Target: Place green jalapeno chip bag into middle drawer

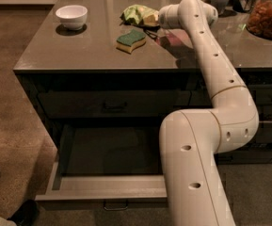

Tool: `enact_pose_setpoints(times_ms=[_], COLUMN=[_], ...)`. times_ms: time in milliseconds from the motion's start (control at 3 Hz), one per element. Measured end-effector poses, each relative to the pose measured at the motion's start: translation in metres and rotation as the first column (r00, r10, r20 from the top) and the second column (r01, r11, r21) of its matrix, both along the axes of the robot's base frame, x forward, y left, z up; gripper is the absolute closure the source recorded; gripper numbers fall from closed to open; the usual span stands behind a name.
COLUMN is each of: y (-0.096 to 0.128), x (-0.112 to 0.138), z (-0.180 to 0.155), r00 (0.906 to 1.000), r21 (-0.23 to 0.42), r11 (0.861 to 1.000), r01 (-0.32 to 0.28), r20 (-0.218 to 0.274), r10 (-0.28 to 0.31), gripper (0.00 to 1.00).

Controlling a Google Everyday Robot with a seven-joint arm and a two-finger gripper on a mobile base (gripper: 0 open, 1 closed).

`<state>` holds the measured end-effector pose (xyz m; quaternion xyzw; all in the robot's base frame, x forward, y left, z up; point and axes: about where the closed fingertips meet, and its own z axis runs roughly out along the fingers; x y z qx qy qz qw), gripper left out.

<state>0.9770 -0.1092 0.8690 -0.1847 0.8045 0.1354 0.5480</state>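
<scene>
1. I am making out no readable print on the green jalapeno chip bag; any lettering is too small for me.
2. The bag is lying on the counter, a crinkled, shiny yellow-green foil pouch, just behind the sponge.
3. The gripper is sitting at the bag's right edge, touching or nearly touching it; it is about half open, and I cannot tell whether it is holding the bag.
4. The white, smooth arm is reaching up from in front of the cabinet and over the counter edge.
5. The middle drawer is standing pulled out below the counter, a deep grey rectangular box with a small metal handle on its front.
6. The sponge is wavy-edged, green on top and yellow beneath.
7. A round white bowl is sitting on the counter, well left of the bag.
</scene>
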Motion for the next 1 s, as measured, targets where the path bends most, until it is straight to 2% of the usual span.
enact_pose_setpoints(times_ms=[667, 1000], y=[0.0019, 0.0006], x=[-0.0012, -0.0043], z=[-0.0013, 0.0043], r00=[0.9997, 0.9980], r21=[-0.030, -0.024], r11=[0.999, 0.998], r01=[-0.022, -0.051], r20=[0.009, 0.035], r10=[0.022, 0.052], gripper=[0.92, 1.00])
